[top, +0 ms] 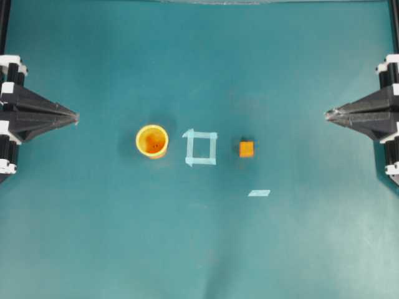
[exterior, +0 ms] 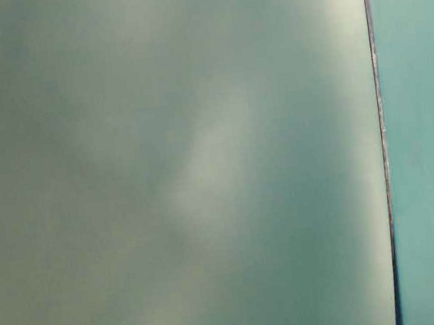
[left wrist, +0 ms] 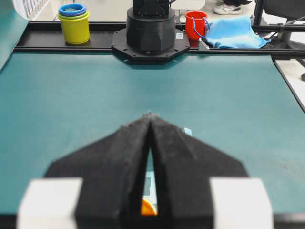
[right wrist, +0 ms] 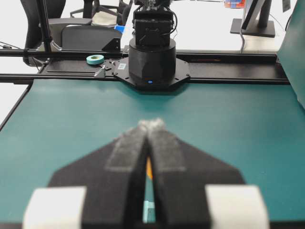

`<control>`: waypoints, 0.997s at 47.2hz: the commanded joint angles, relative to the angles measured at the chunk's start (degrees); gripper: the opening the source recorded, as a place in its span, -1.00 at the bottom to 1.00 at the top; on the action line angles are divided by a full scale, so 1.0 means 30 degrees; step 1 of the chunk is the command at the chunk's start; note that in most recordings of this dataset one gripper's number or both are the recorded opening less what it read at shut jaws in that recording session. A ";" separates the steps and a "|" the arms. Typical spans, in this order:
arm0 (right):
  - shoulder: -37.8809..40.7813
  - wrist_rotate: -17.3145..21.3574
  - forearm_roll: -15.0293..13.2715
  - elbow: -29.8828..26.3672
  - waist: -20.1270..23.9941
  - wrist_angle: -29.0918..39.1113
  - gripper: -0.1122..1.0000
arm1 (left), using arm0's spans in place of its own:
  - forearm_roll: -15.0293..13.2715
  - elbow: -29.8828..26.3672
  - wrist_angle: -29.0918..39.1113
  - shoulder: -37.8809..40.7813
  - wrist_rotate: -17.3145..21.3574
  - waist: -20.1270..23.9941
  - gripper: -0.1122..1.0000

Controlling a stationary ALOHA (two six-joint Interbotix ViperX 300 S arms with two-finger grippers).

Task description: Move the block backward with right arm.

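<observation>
1. My right gripper (top: 328, 114) sits at the right edge, fingers pressed together, holding nothing.
2. My left gripper (top: 75, 116) is closed too.
3. The block (top: 246, 149) rests on the table (top: 299, 243), just right of the tape square (top: 201, 147), well apart from both grippers.
4. The cup (top: 152, 141) stands left of that square.

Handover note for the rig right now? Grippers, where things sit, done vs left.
Right gripper: shut, empty, parked at the right edge.
Left gripper: shut, empty, parked at the left edge.
Block: on the mat, right of the tape square; cup left of the square. Loose tape strip lies apart from the block.
Done: nothing; block untouched.
Left: right arm reaches in and moves the block backward.
</observation>
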 commanded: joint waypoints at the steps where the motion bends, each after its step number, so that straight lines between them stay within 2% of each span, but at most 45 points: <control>1: 0.0088 -0.0088 0.0000 -0.0293 -0.0029 -0.0088 -0.80 | 0.0205 -0.0762 0.0088 -0.0176 0.0088 -0.0088 -0.80; 15: 0.0176 -0.0469 -0.0293 -0.0732 -0.0029 0.0527 -0.80 | 0.0234 -0.1055 0.1992 -0.0264 -0.0088 -0.0088 -0.80; 29: 0.0352 -0.0205 -0.0088 -0.1055 -0.0059 0.2520 -0.78 | 0.0234 -0.1055 0.4307 -0.0205 -0.0176 -0.0088 -0.80; 32: 0.0527 -0.0205 0.0088 -0.1172 -0.0029 0.2930 -0.65 | 0.0234 -0.1055 0.4336 -0.0117 -0.0234 -0.0088 -0.80; 42: 0.1846 -0.0205 0.0879 -0.1963 -0.0205 0.5156 0.15 | 0.0234 -0.1025 0.4424 -0.0059 -0.0234 -0.0088 -0.80; 47: 0.2842 -0.0205 0.1113 -0.2812 -0.0381 0.6621 0.28 | 0.0234 -0.1084 0.4395 -0.0088 -0.0234 -0.0059 -0.80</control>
